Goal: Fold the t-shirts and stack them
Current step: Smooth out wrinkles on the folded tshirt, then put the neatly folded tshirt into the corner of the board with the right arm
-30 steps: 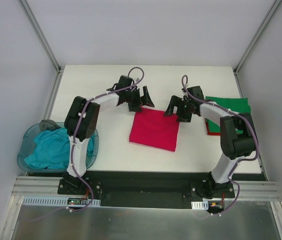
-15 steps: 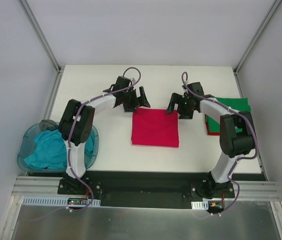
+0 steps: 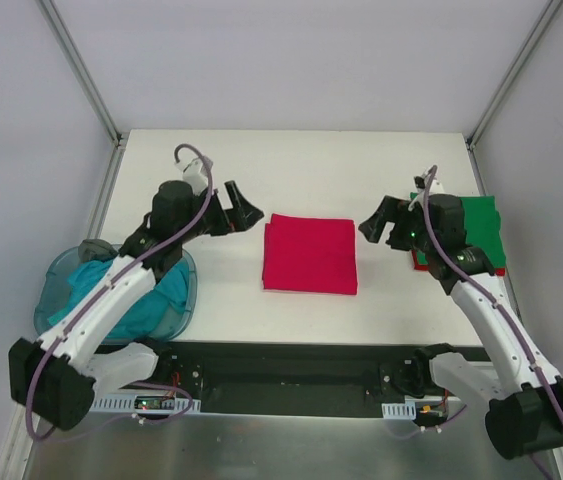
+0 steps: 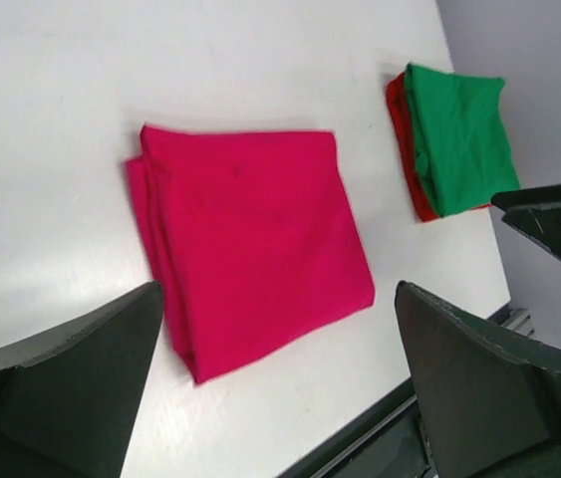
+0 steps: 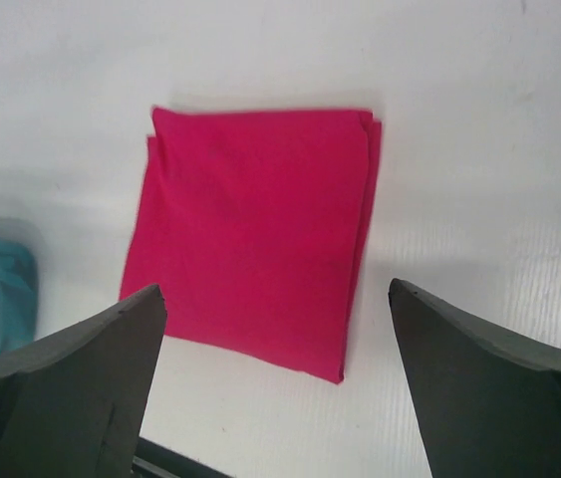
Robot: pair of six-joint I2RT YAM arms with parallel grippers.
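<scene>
A crimson t-shirt (image 3: 310, 255), folded into a square, lies flat in the middle of the white table; it also shows in the left wrist view (image 4: 250, 239) and the right wrist view (image 5: 255, 234). A folded green t-shirt (image 3: 479, 225) lies on a folded red one (image 3: 419, 262) at the right edge, also seen in the left wrist view (image 4: 459, 134). A teal t-shirt (image 3: 111, 295) sits crumpled in the blue tub (image 3: 188, 290). My left gripper (image 3: 243, 211) is open and empty, left of the crimson square. My right gripper (image 3: 379, 222) is open and empty, to its right.
A grey cloth (image 3: 93, 249) pokes out at the tub's far rim. The table's black front rail (image 3: 291, 360) runs along the near edge. Metal frame posts (image 3: 81, 70) stand at the back corners.
Both grippers have risen from the crimson shirt's far edge and drawn back outwards, left to the left and right to the right. The shirt now lies square and flat.
</scene>
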